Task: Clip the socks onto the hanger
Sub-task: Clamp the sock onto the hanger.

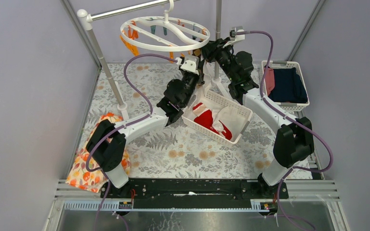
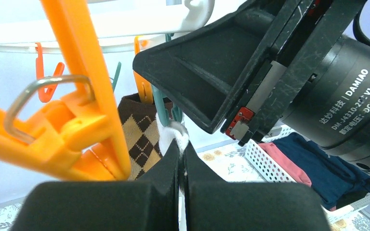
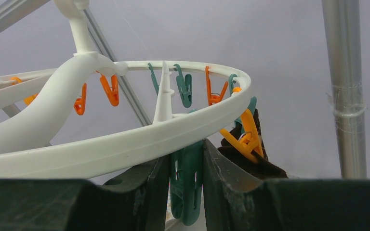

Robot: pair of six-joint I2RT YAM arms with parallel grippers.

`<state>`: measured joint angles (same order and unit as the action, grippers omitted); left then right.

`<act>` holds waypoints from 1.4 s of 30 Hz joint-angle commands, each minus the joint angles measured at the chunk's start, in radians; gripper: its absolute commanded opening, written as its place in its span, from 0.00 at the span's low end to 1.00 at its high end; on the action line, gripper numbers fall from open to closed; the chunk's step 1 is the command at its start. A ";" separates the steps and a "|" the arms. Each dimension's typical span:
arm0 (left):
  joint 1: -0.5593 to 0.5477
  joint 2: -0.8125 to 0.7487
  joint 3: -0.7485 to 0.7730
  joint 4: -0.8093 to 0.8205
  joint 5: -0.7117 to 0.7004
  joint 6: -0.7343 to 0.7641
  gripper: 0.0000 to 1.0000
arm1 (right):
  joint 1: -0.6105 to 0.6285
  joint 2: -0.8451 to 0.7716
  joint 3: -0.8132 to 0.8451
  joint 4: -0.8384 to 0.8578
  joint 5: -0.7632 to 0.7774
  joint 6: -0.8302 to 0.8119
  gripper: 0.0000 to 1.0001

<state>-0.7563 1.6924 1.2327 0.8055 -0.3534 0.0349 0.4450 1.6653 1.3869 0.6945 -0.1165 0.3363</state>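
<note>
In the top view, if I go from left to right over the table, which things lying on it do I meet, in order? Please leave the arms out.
orange floral cloth → white slatted basket holding red socks → second white basket holding navy and pink folded clothes

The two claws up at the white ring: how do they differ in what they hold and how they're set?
The left gripper pinches a whitish sock, while the right gripper squeezes a teal clothespin. The left gripper's jaws are almost touching; the right gripper's jaws stand apart by the clothespin's thickness. Both are raised close together at the hanger, near its rim.
</note>
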 commanded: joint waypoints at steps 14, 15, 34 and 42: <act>0.008 0.015 0.063 0.015 -0.024 0.011 0.00 | -0.008 -0.028 -0.011 0.037 0.020 -0.014 0.28; 0.009 0.016 0.063 0.014 -0.024 0.010 0.00 | -0.010 -0.029 -0.011 0.037 0.020 -0.014 0.28; 0.012 0.011 0.037 -0.008 -0.024 -0.024 0.00 | -0.016 -0.038 -0.021 0.042 0.012 0.000 0.57; 0.012 -0.001 0.014 -0.010 -0.036 -0.033 0.06 | -0.035 -0.087 -0.066 0.047 0.032 0.004 0.81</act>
<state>-0.7498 1.6951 1.2640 0.7876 -0.3672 0.0101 0.4248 1.6543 1.3426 0.7013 -0.1055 0.3382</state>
